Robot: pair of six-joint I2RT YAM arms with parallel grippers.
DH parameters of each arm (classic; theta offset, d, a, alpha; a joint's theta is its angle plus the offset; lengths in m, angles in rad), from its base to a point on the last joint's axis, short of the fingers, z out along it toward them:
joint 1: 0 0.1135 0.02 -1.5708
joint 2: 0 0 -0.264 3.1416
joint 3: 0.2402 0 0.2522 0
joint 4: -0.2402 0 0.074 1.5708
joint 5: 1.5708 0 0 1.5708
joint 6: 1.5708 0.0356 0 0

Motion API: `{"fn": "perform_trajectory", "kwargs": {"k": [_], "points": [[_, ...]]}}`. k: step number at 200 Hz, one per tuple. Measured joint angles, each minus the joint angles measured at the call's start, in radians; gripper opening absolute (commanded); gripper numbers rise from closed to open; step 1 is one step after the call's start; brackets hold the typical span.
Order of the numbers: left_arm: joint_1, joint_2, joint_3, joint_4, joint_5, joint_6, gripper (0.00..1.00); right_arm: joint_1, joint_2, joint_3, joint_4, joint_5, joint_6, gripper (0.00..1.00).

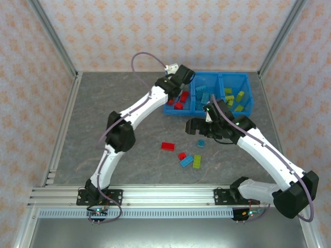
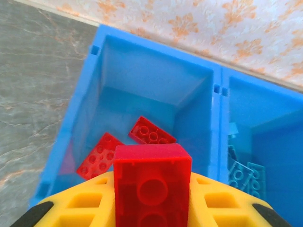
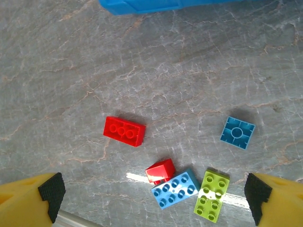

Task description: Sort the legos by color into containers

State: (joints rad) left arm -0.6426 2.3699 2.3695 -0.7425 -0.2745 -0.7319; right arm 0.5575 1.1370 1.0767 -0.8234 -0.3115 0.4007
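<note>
Left wrist view is showing the left gripper [image 2: 152,208] clenching a red brick [image 2: 152,182] between its yellow fingers [image 2: 85,208], hollow underside facing the camera, at the lower centre of the frame; the brick is hanging over the near part of the left compartment [image 2: 142,71] of the blue bin [image 2: 90,85], where two flat red bricks [image 2: 151,134] are already lying, while light blue bricks [image 2: 244,175] are lying in the neighbouring compartment at the right; judging from this, letting go too close to the near wall is risking the brick clipping the rim and tumbling back onto the table [image 3: 142,71], and drifting rightward is risking it landing among the blue ones; right wrist view is showing the right gripper [image 3: 154,194] spread wide and holding nothing, hanging above five loose bricks; a long red brick [image 3: 124,131] is lying alone at centre left, and a light blue square brick [image 3: 237,133] is lying upside down at the right; a small red brick [image 3: 160,170], a blue brick [image 3: 175,188] and a yellow-green brick [image 3: 211,196] are crowding together at the lower centre, touching or nearly so, so closing on one is probably risking nudging or catching a neighbour of another colour.
</note>
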Motion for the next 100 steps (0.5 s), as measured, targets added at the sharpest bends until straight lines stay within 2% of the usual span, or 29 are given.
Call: {"fn": "perform_trajectory", "kwargs": {"k": [23,42,56,77,94,100], "points": [[0.012,0.075,0.076,-0.056,0.016,0.027,0.51,0.0,-0.021,-0.013,0.0,0.009,0.016,0.99],[0.023,0.071,0.084,-0.081,0.031,0.048,0.56,0.0,-0.04,-0.016,0.0,0.016,0.021,0.99],[0.028,0.037,0.063,-0.082,0.04,0.061,0.56,0.0,-0.049,-0.02,0.0,0.027,0.024,0.99],[0.029,-0.105,-0.07,-0.088,0.067,0.069,0.56,0.0,-0.051,-0.035,0.002,0.055,0.024,0.99],[0.021,-0.285,-0.265,-0.05,0.092,0.072,0.57,0.002,-0.052,-0.053,0.013,0.076,0.004,0.99],[0.013,-0.394,-0.367,-0.034,0.1,0.077,0.56,0.01,-0.051,-0.059,0.021,0.087,-0.009,0.99]]}}
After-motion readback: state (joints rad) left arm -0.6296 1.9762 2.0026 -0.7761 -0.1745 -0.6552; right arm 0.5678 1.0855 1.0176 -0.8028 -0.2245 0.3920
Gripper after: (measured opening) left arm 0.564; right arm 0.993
